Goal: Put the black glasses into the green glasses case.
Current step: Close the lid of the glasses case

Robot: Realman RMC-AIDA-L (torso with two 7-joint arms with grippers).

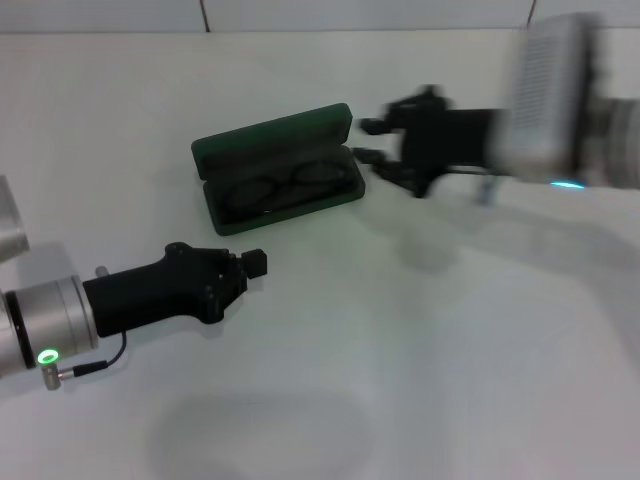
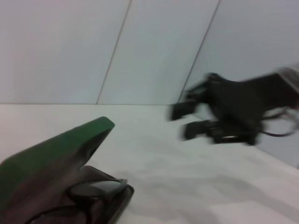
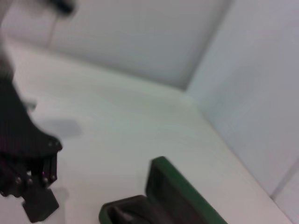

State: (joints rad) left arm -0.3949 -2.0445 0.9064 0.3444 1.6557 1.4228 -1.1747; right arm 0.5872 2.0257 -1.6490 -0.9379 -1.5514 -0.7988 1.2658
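Head view, scene: dark green oblong hard-shell glasses case [image 1: 280,168] is lying open on the white tabletop [image 1: 440,360], its lid standing up on the far side.
Glasses: thin black-framed spectacles [image 1: 283,187] are resting inside the case's lower tray, lenses side by side, apparently fully within the rim.
Right gripper: right gripper [image 1: 371,141] is hanging just beside the case's right end, level with the lid edge; its two black fingers are spread apart with nothing between them. Motion blur on this arm.
Left gripper: left gripper [image 1: 257,263] is sitting low over the table, near the front of the case but clear of it; its fingers are closed.
Left wrist view: green lid [image 2: 56,151] is tilting over the dark lining, one lens [image 2: 96,188] showing at the tray's end; the right gripper [image 2: 186,120] is visible beyond, empty.
Stage, judged: placement looks done; the glasses seem seated.
Doing it well, judged: if closing follows, push the lid from its far edge with a slow, flat contact, brace the tray so the case is not sliding, and check that no temple arm is lying over the rim.
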